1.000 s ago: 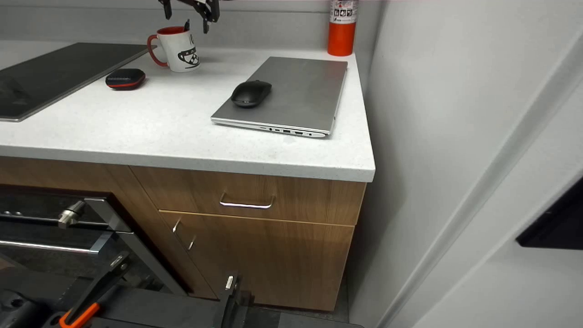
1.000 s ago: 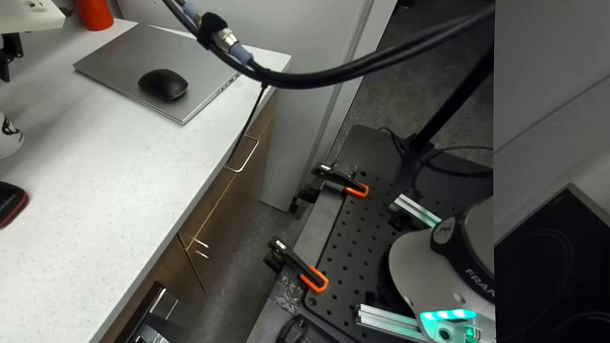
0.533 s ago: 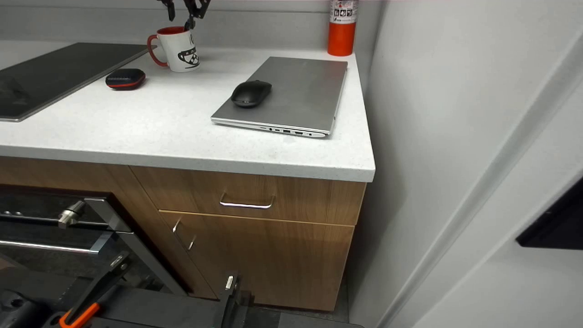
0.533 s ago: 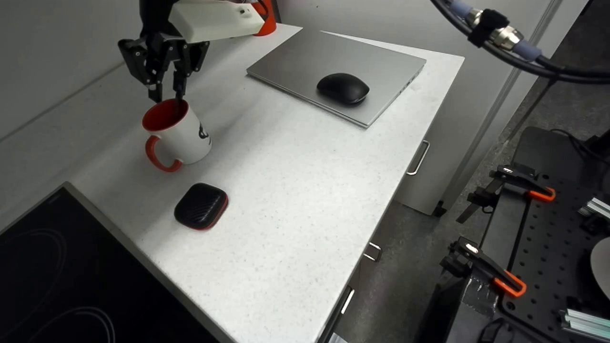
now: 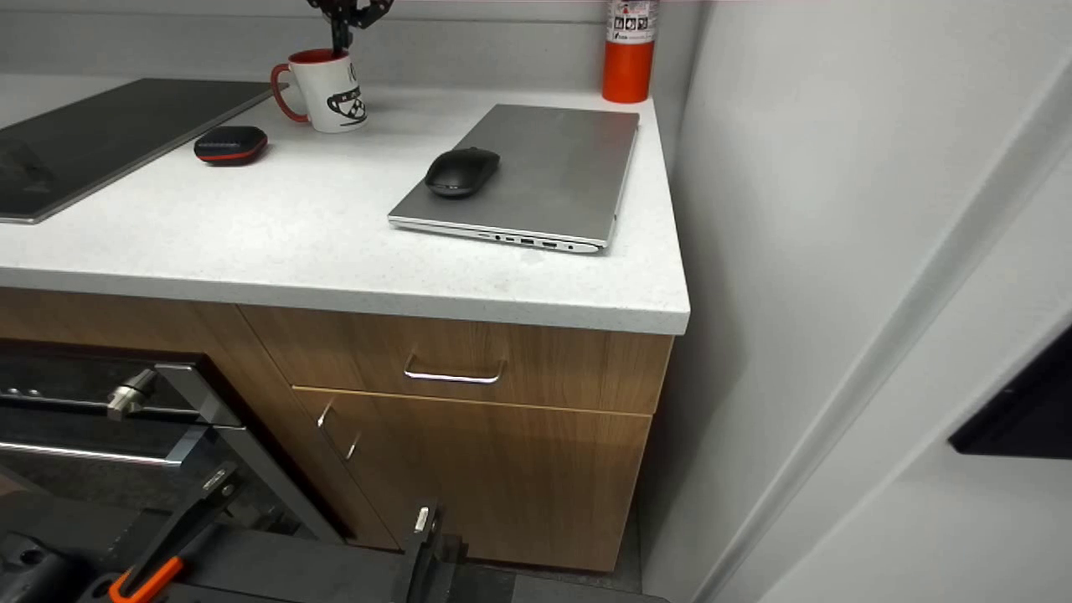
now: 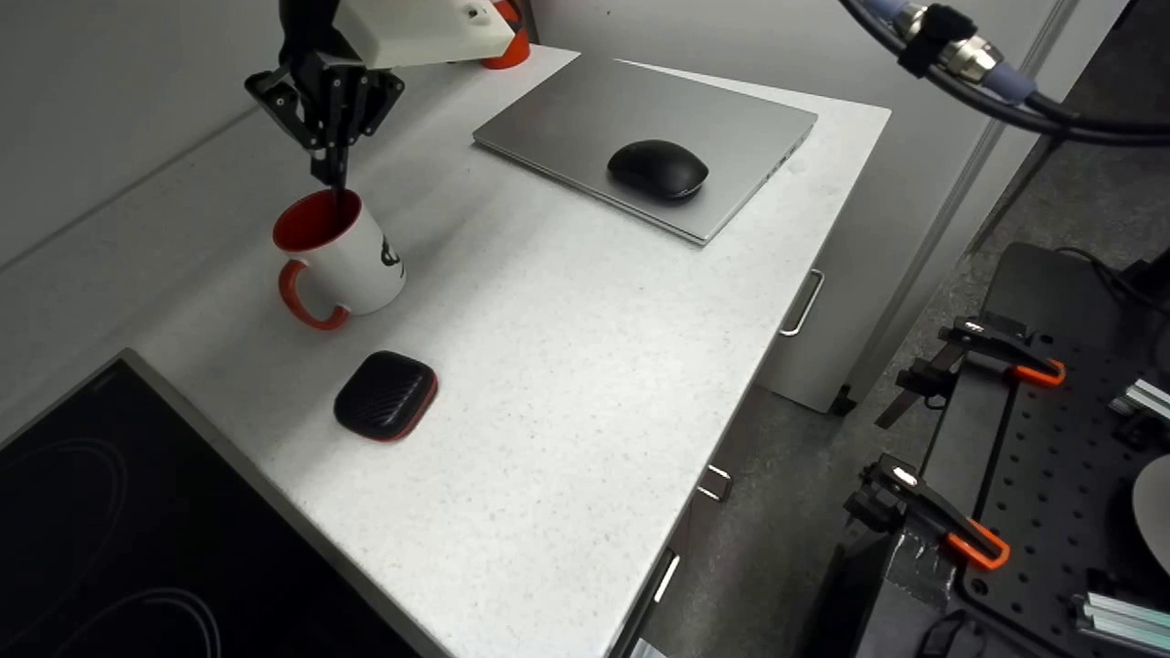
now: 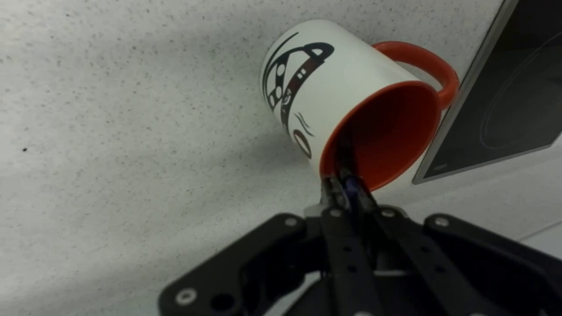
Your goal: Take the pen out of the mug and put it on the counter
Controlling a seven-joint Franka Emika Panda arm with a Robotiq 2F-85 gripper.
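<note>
The white mug (image 7: pixel 333 83) stands upright on the counter (image 5: pixel 293 209), its red handle towards the cooktop. In the wrist view the pen (image 7: pixel 345 153) leans against the mug's inner wall, its dark lower part down in the red inside. A bluish stretch of the pen shows between the fingers of my gripper (image 7: pixel 350 188), which is shut on it right at the rim. In both exterior views my gripper (image 6: pixel 331 169) points down over the mug (image 6: pixel 361 265), its fingers together. How deep the pen reaches is hidden inside the mug.
A black-and-red case (image 6: pixel 384 396) lies in front of the mug. Beside them is the black cooktop (image 6: pixel 137 512). A grey laptop (image 5: pixel 536 167) with a black mouse (image 5: pixel 462 172) on top lies further along, and a red canister (image 5: pixel 628 71) stands behind it. The wall rises close behind the mug.
The fingers stood wide apart on both sides of the pen's top, then drew together and are now shut on it. The mug has not moved.
</note>
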